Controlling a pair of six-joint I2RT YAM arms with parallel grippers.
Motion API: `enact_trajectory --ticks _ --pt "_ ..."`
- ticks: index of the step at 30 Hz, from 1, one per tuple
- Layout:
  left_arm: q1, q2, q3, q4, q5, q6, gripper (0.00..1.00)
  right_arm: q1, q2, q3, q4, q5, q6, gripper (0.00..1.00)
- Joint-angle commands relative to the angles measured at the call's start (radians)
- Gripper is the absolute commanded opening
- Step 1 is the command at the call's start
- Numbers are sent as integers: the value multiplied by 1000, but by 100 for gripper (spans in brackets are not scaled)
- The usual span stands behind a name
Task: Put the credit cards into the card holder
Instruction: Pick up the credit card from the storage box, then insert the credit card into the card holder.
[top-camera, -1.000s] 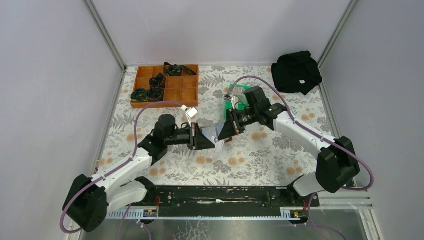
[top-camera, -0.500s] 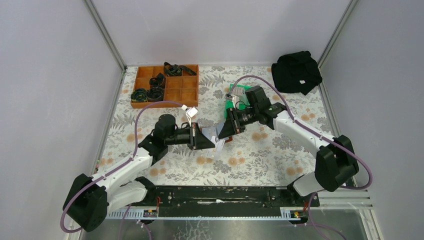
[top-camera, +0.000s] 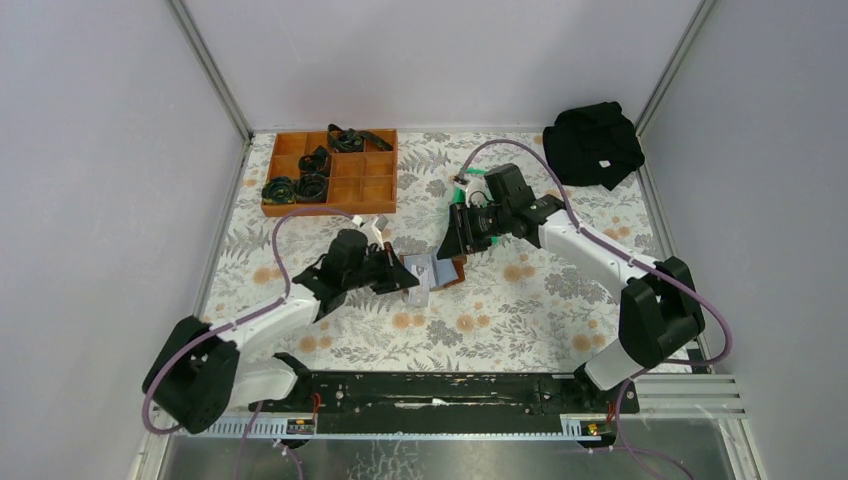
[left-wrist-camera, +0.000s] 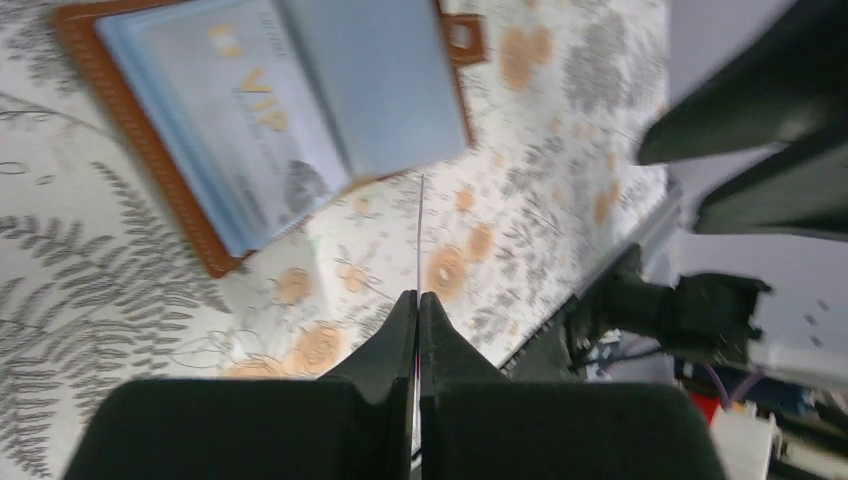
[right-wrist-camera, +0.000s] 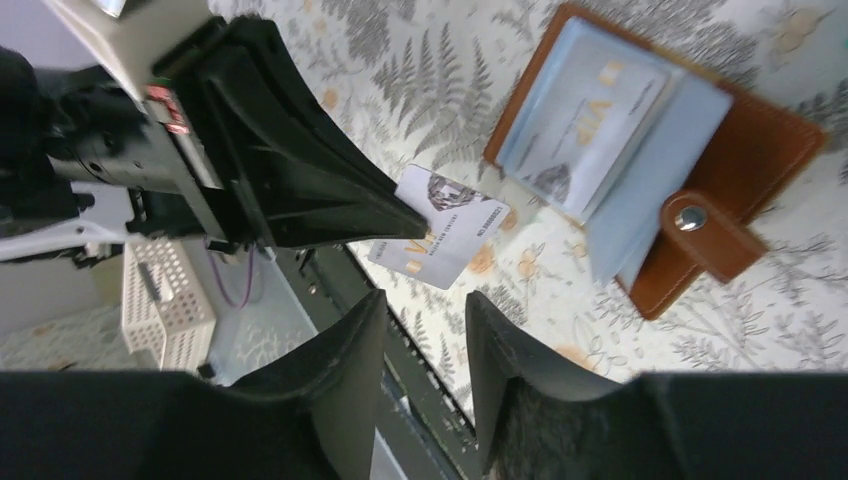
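The card holder (top-camera: 450, 270) lies open on the flowered table, brown leather with clear sleeves and a snap tab; it also shows as the card holder (left-wrist-camera: 270, 120) and the card holder (right-wrist-camera: 650, 160). My left gripper (top-camera: 408, 278) is shut on one grey credit card (right-wrist-camera: 440, 235), held just left of the holder. In the left wrist view the left gripper (left-wrist-camera: 419, 295) pinches that credit card (left-wrist-camera: 419, 235) edge-on. My right gripper (top-camera: 455, 238) hovers behind the holder, and the right gripper (right-wrist-camera: 425, 298) stands open with nothing between its fingers.
A wooden compartment tray (top-camera: 372, 180) with black coiled items stands at the back left. A black cloth (top-camera: 593, 143) lies at the back right. A green bin (top-camera: 466, 178) peeks out behind the right arm. A white basket (right-wrist-camera: 165, 290) sits beyond the table's near rail.
The right gripper opened, let go of the card and pulled back toward the far side. The left gripper closed on the card and now holds it alone beside the holder.
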Motion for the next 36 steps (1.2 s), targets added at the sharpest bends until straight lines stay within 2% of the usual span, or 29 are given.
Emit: enact_trajectory --ticks 1,5,9,18,36 --pt "8 103 61 9 -164 -28 0 -6 43 88 -22 144 -32 35" --pt "12 207 116 24 -207 -45 0 1 102 130 -44 187 -48 15" --pt "21 284 158 65 -201 -63 0 16 178 172 -69 213 -70 6" --pt "41 388 228 90 -187 -67 0 23 289 219 -114 294 -96 2" --pt "49 451 222 171 -157 -104 0 23 364 156 -146 504 -103 0"
